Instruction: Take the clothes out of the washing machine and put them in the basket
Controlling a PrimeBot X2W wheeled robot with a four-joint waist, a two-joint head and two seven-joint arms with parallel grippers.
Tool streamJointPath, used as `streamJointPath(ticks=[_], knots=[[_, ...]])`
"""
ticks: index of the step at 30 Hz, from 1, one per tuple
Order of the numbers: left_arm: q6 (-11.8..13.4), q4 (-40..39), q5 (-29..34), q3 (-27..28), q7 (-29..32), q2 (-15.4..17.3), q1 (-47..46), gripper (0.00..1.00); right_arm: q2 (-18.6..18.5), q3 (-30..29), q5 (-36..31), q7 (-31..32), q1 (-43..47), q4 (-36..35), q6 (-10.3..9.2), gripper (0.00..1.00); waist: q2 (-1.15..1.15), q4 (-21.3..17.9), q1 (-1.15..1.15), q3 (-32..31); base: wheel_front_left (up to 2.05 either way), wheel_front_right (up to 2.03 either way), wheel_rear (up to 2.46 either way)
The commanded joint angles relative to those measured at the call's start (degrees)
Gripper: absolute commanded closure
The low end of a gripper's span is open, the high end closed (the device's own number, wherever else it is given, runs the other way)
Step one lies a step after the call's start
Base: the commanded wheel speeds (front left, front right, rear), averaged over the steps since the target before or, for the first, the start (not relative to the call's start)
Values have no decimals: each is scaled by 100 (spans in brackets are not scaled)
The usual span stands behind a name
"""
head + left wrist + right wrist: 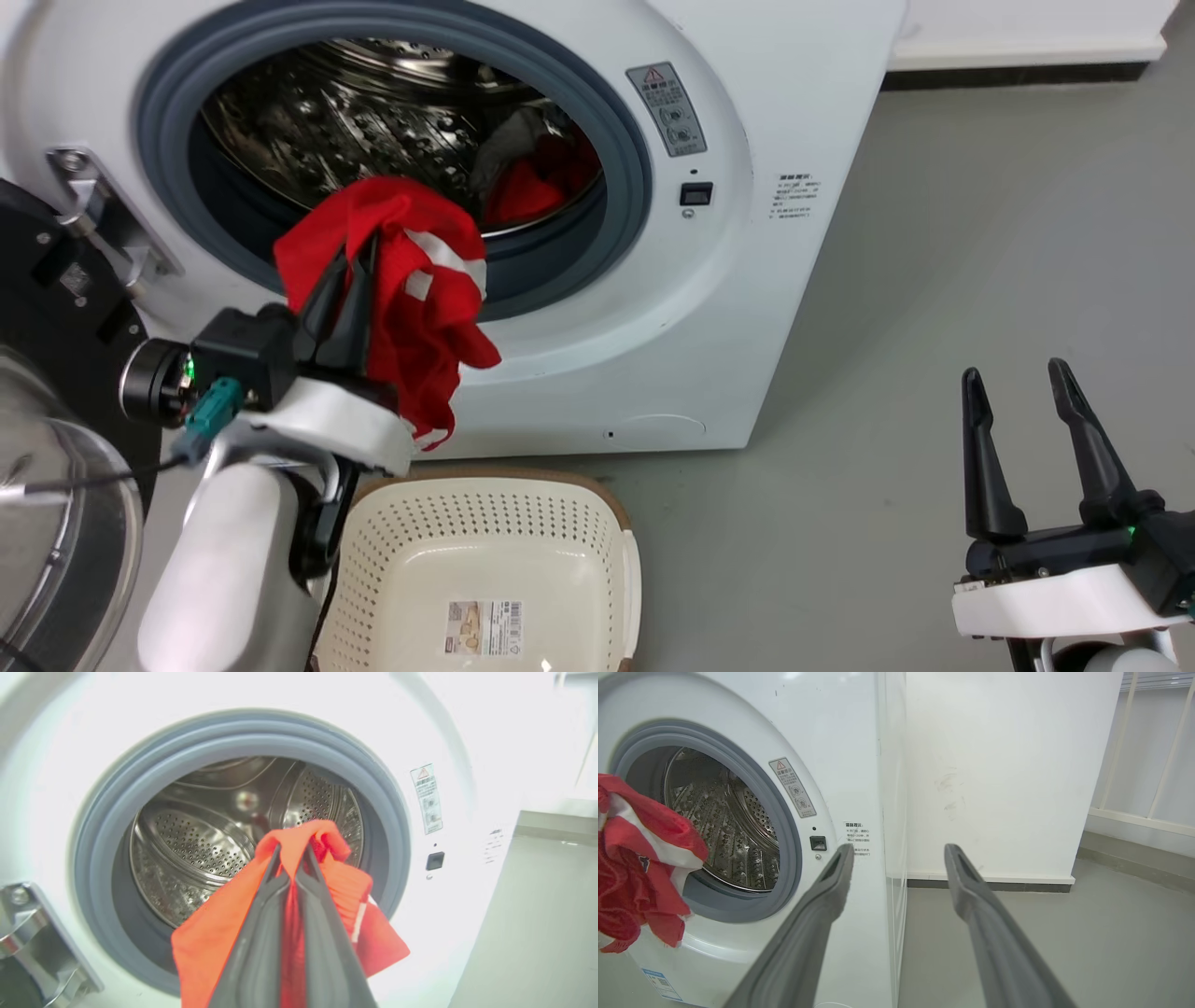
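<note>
My left gripper (350, 257) is shut on a red garment with white stripes (425, 289), holding it in front of the washing machine (709, 308) opening, above the basket's far edge. In the left wrist view the same garment (210, 942) drapes over both fingers of the left gripper (292, 851). More red clothes (537, 187) with a grey piece lie inside the steel drum (373, 103) at its right. The cream basket (373, 560) sits on the floor below the door opening, holding nothing. My right gripper (1016, 369) is open at the lower right, away from the machine.
The machine's glass door (56, 485) hangs open at the far left, its hinge (93, 210) beside my left arm. Grey floor (934, 327) extends to the right of the machine. A white wall (1008, 774) stands behind it.
</note>
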Motion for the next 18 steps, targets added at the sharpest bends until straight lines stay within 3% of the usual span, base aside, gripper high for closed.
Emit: streamJointPath(ticks=[1, 10, 18], knots=[[49, -245, 2, 4, 60, 41, 164, 100, 4, 1, -39, -11, 74, -3, -6, 0, 0, 56, 1, -86, 0, 0, 0], [281, -1848, 9, -78, 584, 170, 1167, 100, 4, 6, -43, -12, 205, -20, -6, 0, 0, 142, 1, -199, 0, 0, 0], [286, -2029, -90, -308, 726, 98, 1765, 100, 4, -4, -45, -12, 89, -53, -5, 0, 0, 214, 1, -42, 0, 0, 0]])
